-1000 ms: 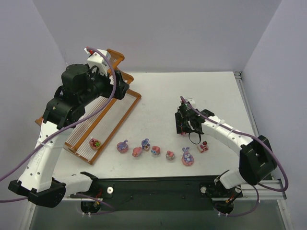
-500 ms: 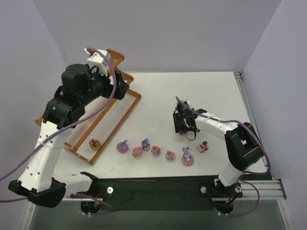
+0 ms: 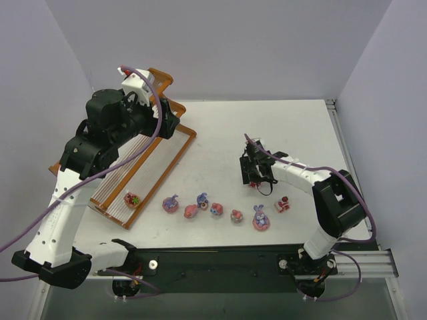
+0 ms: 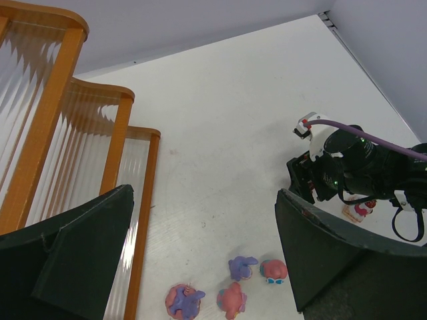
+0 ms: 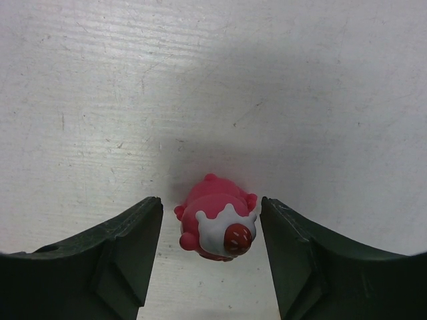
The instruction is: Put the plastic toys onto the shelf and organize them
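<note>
White table (image 3: 220,130) first, w/ the orange-brown shelf (image 3: 150,167) along its left side, running from near-left to far. Your left gripper (image 4: 203,200) hangs over the shelf's far end, jaws wide apart, nothing in them. Your right gripper (image 5: 211,203) is low over the table, right of centre, jaws parted astride a red-pink toy (image 5: 217,223) w/ white icing; not clamped yet. A lone toy (image 3: 132,199) sits on the shelf's lowest tier, near end. The row of toys (image 3: 217,209), seven approx., lies on the table towards the near edge.

Risks:
- The red-pink toy sits off-centre, closer to one finger, so closing may shove or roll it.
- It's small & rounded, so it could squirt out.
- The left arm overhangs the shelf, so carrying the toy across could mean a clash.
</note>
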Controlling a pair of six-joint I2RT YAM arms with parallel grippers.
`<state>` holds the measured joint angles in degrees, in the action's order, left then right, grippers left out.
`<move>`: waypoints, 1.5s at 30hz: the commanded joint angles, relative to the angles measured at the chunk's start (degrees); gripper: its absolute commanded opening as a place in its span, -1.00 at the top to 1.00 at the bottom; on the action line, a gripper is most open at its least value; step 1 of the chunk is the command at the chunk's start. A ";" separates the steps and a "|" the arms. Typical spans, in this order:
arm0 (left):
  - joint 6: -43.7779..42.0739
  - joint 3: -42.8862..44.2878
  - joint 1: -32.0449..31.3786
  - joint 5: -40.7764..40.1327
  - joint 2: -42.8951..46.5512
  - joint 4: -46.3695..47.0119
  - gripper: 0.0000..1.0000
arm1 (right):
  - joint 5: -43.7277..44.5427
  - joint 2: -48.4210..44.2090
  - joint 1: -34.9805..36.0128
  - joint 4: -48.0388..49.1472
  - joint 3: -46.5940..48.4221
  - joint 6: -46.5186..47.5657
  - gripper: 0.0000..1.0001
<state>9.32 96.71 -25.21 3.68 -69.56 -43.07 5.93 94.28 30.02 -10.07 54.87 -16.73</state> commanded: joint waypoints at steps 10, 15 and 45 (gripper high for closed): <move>-0.62 -1.08 -0.28 -0.52 1.71 1.50 -0.95 | 0.75 -3.66 -0.31 -0.04 -1.96 0.30 0.50; -0.53 -1.26 -0.28 -0.52 1.80 1.32 -0.95 | 1.27 -4.37 0.47 -1.97 -0.30 -0.58 0.92; 6.76 4.28 -0.10 -9.40 6.63 -6.68 -0.95 | -2.94 30.95 27.90 -7.86 59.37 -3.66 1.00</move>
<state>15.66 98.28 -25.19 -5.41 -65.73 -51.57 4.62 122.23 57.41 -18.44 108.40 -19.68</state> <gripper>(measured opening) 0.972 0.407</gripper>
